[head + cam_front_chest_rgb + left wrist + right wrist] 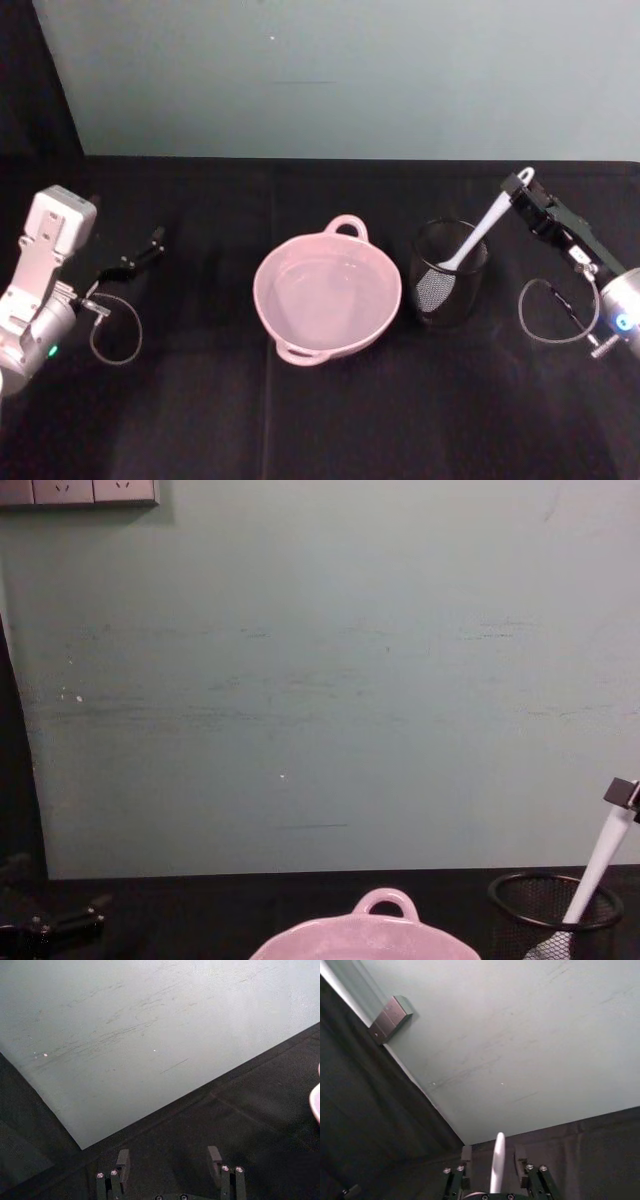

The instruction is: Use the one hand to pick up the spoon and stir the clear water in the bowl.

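The pale pink bowl [327,290] sits mid-table with clear water in it; its loop handle [386,901] rises in the chest view. To its right, the white spoon [483,232] leans in a black wire-mesh cup [450,273], head down inside. My right gripper [517,188] is at the top of the spoon's handle. In the right wrist view its fingers [466,1153] straddle the handle [496,1160] with a narrow gap on each side, so this gripper [493,1153] is open. My left gripper [157,238] rests open at the table's left, holding nothing.
Black cloth covers the table [200,420]. A pale green wall [320,680] stands behind it, with a socket plate [80,490] high on the left. The bowl and mesh cup [555,900] stand almost touching. A cable loop [550,315] hangs by the right wrist.
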Controlling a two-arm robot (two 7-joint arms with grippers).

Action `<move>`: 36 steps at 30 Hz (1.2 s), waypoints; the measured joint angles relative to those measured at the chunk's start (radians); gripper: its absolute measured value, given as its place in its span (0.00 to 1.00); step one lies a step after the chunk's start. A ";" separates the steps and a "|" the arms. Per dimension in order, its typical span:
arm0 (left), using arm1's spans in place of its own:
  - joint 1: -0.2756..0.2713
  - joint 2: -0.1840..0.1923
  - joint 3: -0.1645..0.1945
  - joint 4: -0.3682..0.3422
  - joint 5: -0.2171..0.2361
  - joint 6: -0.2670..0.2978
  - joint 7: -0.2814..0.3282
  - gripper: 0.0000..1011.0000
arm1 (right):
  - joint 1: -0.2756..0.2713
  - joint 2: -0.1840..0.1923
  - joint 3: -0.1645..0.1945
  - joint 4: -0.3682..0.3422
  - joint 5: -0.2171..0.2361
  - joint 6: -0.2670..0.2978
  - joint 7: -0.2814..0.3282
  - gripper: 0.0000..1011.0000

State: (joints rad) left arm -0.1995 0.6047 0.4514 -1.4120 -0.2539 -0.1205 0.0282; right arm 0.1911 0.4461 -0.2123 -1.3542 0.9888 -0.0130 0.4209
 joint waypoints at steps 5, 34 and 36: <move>0.000 0.000 0.000 0.000 0.000 0.000 0.000 1.00 | -0.006 0.006 0.003 0.001 0.003 0.012 -0.011 0.64; 0.000 0.000 0.000 0.000 0.000 0.000 0.000 1.00 | -0.048 0.175 -0.045 -0.107 -0.303 0.095 -0.202 0.99; 0.000 0.000 0.000 0.000 0.000 0.000 0.000 1.00 | -0.014 0.160 -0.063 -0.064 -0.332 0.072 -0.188 0.99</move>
State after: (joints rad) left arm -0.1995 0.6047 0.4514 -1.4120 -0.2540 -0.1205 0.0283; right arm 0.1767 0.6063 -0.2754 -1.4183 0.6567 0.0589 0.2330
